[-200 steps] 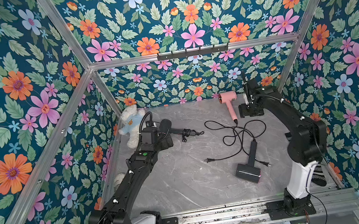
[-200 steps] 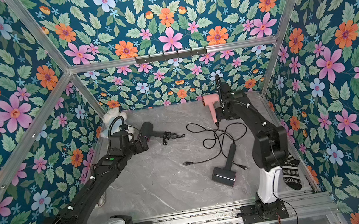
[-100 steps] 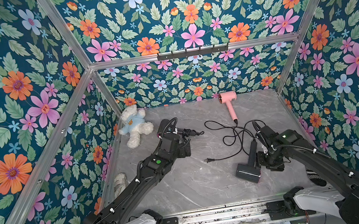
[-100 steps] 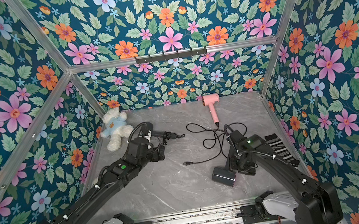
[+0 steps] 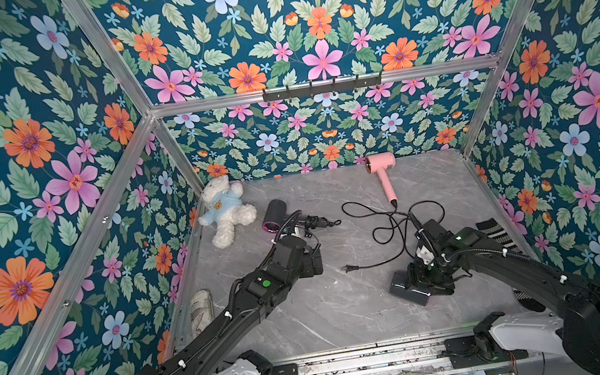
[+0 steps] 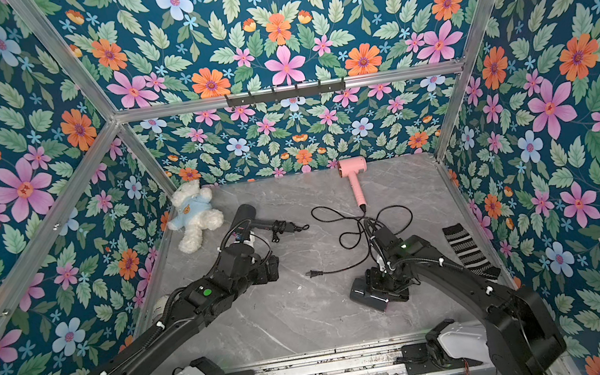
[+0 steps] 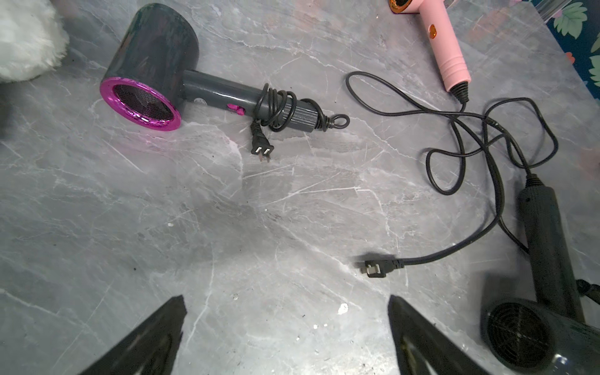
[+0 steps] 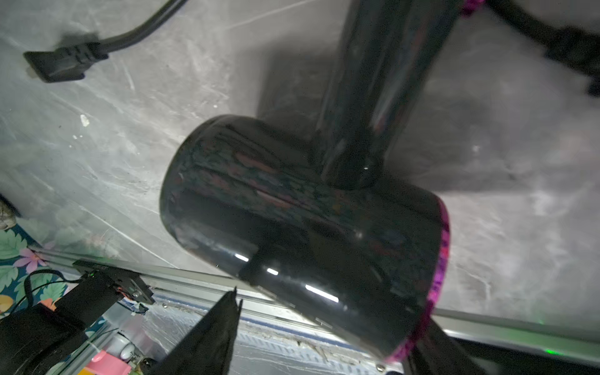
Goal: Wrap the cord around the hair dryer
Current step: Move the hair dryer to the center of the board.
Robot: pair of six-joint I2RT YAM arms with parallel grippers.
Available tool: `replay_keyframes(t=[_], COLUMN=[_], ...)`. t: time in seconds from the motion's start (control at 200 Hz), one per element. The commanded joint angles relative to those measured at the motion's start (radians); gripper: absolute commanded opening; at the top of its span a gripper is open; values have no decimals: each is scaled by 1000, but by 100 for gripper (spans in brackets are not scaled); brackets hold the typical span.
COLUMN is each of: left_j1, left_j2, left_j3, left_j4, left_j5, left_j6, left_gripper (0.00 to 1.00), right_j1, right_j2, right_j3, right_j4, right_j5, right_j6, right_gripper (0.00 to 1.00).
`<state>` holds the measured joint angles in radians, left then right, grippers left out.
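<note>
Right wrist view has the black hair dryer (image 8: 292, 211) lying near right on the table, its barrel filling the gap of the right gripper (image 8: 331, 308). Whether the jaws actually press it, I can't tell. The left gripper (image 7: 285, 337) hangs spread wide over bare table mid-scene.

My worry is the loose cord (image 7: 422, 258). It looks tangled with the lead of the pink dryer (image 5: 380, 163) at the far side, so winding could drag that one along. The glossy barrel might also slip.

The grey marble tabletop (image 5: 330, 321) is scuffed, with floral walls (image 5: 307, 34) all round and a teddy bear (image 5: 227, 207) far left.
</note>
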<state>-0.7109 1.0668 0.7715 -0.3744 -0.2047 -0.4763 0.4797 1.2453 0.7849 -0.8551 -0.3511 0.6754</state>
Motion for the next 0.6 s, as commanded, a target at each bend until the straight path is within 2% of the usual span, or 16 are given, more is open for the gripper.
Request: replay_keyframes(t=[0.0,0.17,0.335,0.42,0.475,0.595], left_j1=[-2,-2,-2,-2,-2,-2], left_j2=[-29,-81,-47,-37,-31,15], left_j3=[4,-9,68,90,92,106], left_j4=[-74,-133,-213,-230,-229,-199], left_j5=[-49,-99,-123,-141,-151,-150], left_j6=[-36,-50,-38,-38,-39,-33], left_gripper=[99,99,99,99,99,99], right_j1=[47,130,195,204,193,94], right_j2=[81,308,526,528,500,423], right_j3=[40,213,486,553,565,508], right_j4=[150,266,320,284,219,104], right_j5=[-29,-6,-127,-167,-133,-68], right_j6=[46,55,28,-4,-42,-121], right_gripper=[76,76,77,77,76,77])
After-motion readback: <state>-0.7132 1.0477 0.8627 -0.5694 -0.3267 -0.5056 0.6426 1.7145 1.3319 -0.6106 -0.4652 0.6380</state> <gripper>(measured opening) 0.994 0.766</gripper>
